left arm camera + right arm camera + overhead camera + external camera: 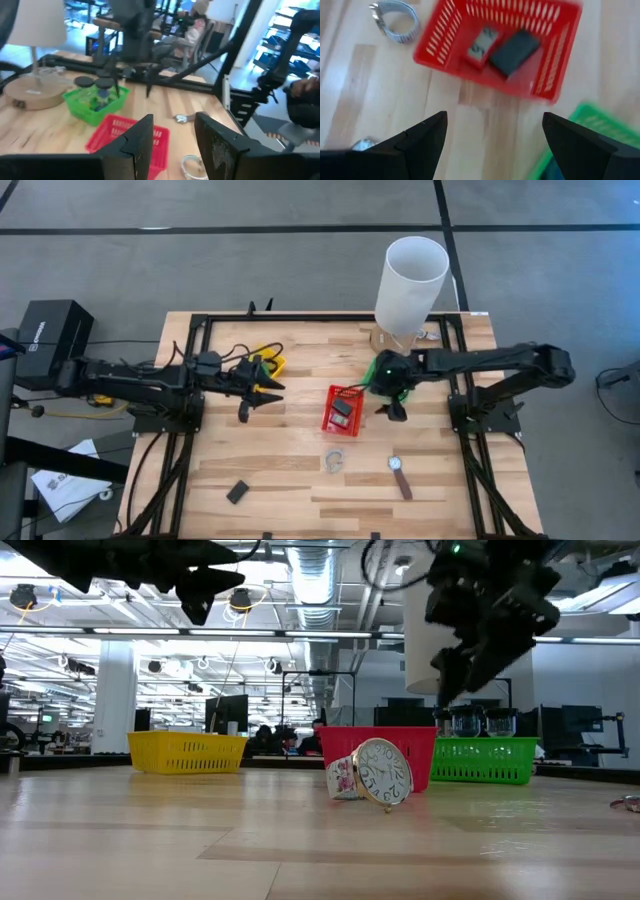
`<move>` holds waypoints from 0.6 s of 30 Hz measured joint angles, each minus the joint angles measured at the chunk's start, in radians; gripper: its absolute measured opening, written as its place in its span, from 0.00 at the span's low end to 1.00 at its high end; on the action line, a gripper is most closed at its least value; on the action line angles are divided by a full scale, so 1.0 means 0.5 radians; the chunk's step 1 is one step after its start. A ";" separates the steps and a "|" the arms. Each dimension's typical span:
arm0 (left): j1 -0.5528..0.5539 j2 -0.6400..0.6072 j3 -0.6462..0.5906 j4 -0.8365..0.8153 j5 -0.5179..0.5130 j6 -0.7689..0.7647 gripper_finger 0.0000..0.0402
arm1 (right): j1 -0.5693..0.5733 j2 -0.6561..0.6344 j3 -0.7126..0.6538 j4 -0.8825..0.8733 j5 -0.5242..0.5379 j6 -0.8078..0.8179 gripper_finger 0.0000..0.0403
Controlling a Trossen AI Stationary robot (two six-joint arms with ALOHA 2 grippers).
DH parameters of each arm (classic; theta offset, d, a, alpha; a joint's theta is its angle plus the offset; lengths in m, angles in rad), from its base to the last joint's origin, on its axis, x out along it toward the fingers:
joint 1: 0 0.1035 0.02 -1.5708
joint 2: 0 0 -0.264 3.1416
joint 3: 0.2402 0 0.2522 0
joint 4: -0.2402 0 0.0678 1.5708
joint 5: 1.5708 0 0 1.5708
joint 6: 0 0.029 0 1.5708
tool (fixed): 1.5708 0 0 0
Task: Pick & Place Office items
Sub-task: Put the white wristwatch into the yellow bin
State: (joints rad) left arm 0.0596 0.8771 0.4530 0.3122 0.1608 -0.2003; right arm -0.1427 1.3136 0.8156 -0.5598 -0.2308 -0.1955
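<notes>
My left gripper (258, 393) hangs open in the air beside the yellow basket (270, 363); its wrist view looks past the open fingers (175, 145) at the red basket (125, 135) and green basket (95, 102). My right gripper (393, 408) is open above the table between the red basket (343, 410) and the green basket (392, 380), touching nothing (495, 135). In the red basket lie a flat black rectangle (514, 50) and a small block (482, 45). A metal-banded watch (334, 460), a brown-strapped watch (399, 475) and a black rectangle (237, 492) lie on the table.
A tall white cylinder (410, 285) stands on a round base at the far edge behind the green basket. A black frame (300, 320) runs along the table's edges. In the low view the watch face (383, 775) stands before the red basket (380, 752).
</notes>
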 joint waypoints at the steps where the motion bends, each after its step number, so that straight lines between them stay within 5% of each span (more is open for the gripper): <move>1: -0.015 0.010 0.000 0.023 0.002 0.015 0.34 | 0.002 0.039 0.003 -0.049 0.002 0.055 0.79; 6: -0.052 0.043 -0.001 0.076 0.003 0.021 0.31 | 0.000 0.214 0.117 -0.510 0.097 0.225 0.79; 18: -0.131 0.186 0.003 0.216 -0.079 0.008 0.26 | 0.249 0.091 0.260 -0.227 -0.293 -0.131 0.79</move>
State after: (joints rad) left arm -0.0058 0.9700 0.4543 0.4202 0.1211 -0.1963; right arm -0.0181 1.3591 0.9455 -0.6734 -0.3773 -0.2609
